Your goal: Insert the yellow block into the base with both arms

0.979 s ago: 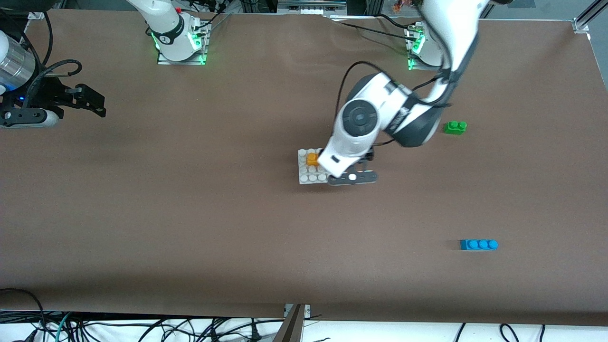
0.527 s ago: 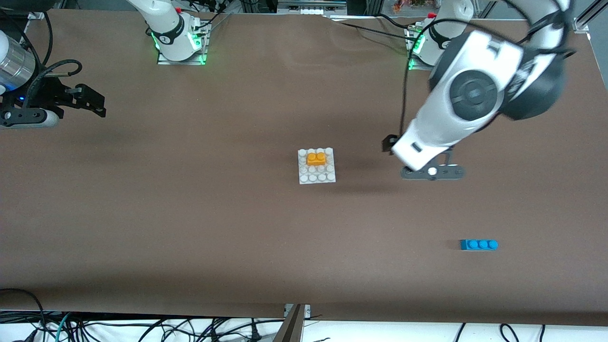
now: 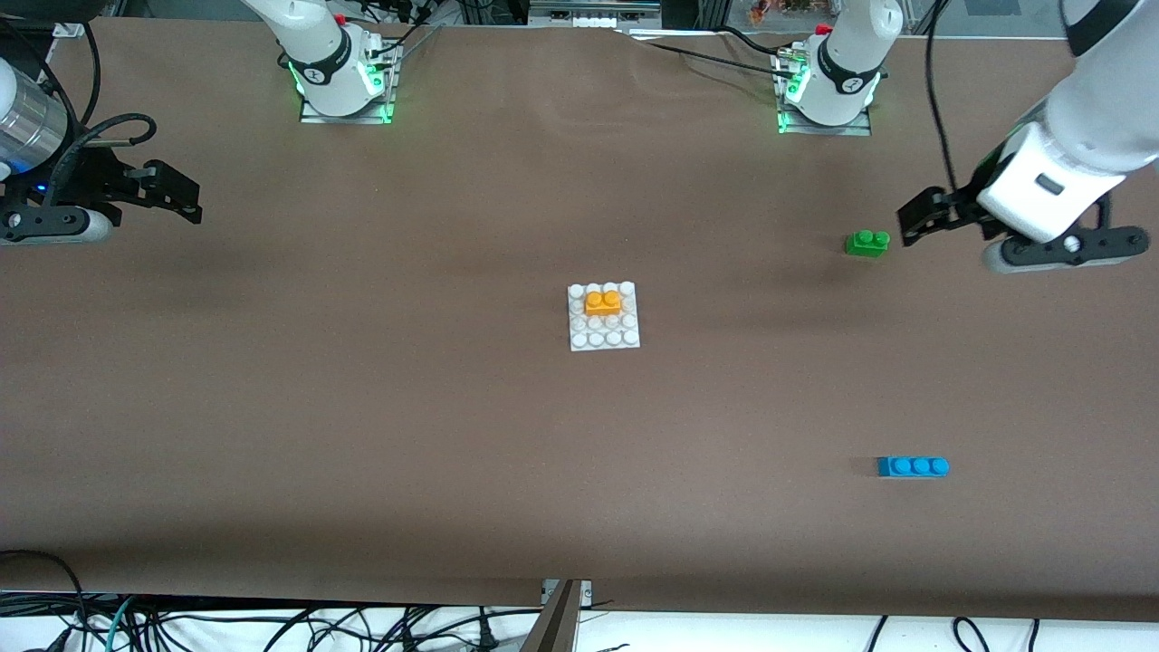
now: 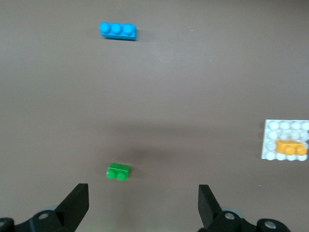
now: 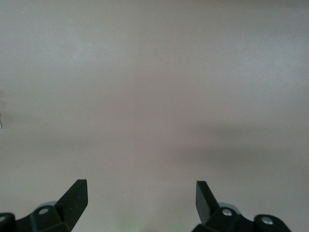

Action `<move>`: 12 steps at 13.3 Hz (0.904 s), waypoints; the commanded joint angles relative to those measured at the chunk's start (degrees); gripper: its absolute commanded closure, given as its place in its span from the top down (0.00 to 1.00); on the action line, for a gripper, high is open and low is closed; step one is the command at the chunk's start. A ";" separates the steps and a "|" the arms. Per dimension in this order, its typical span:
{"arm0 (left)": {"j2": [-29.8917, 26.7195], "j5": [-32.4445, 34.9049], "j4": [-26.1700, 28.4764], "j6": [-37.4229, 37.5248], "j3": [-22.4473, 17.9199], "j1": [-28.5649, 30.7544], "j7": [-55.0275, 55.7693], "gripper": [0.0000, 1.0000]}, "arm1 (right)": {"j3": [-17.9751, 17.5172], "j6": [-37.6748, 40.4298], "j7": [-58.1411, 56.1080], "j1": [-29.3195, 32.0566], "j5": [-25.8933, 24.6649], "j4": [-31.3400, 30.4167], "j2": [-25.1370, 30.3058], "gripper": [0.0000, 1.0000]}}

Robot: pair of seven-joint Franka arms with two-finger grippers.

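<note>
The yellow block (image 3: pixel 603 302) sits on the white studded base (image 3: pixel 602 339) in the middle of the table, on the part of the base farther from the front camera. It also shows in the left wrist view (image 4: pixel 291 147) on the base (image 4: pixel 273 140). My left gripper (image 3: pixel 922 217) is open and empty, up in the air over the table toward the left arm's end, beside the green brick; its fingers (image 4: pixel 77 200) stand wide apart. My right gripper (image 3: pixel 177 195) is open and empty (image 5: pixel 141 191) over bare table at the right arm's end, where the arm waits.
A green two-stud brick (image 3: pixel 867 243) lies toward the left arm's end and shows in the left wrist view (image 4: pixel 118 171). A blue three-stud brick (image 3: pixel 913 466) lies nearer the front camera (image 4: pixel 118 30). Both arm bases stand along the table's back edge.
My left arm has pulled away from the base toward its own end of the table, leaving the yellow block on the base. The right arm has not moved.
</note>
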State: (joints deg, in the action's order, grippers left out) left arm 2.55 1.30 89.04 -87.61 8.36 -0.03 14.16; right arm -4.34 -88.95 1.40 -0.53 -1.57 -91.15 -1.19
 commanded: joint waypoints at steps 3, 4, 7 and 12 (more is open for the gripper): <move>-8.79 -4.55 12.82 -5.82 -1.60 1.35 -3.26 1.00 | -0.32 0.36 -1.05 0.62 0.95 0.80 -0.22 0.99; -8.79 -4.81 13.00 -5.73 -2.90 1.26 -3.26 1.00 | -0.32 0.36 -1.05 0.62 0.95 0.80 -0.22 0.99; -8.36 -5.87 12.39 -5.55 -4.06 0.91 -3.52 1.00 | -0.32 0.36 -1.05 0.62 0.95 0.80 -0.22 0.99; -7.48 -3.85 10.72 -4.41 -4.15 0.38 -3.69 1.00 | -0.32 0.36 -1.05 0.62 0.95 0.80 -0.22 0.99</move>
State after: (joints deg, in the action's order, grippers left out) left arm -4.90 -3.02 100.55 -92.31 4.59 0.94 11.93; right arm -4.34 -88.95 1.40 -0.53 -1.57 -91.14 -1.19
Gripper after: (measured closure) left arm 0.000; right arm 0.004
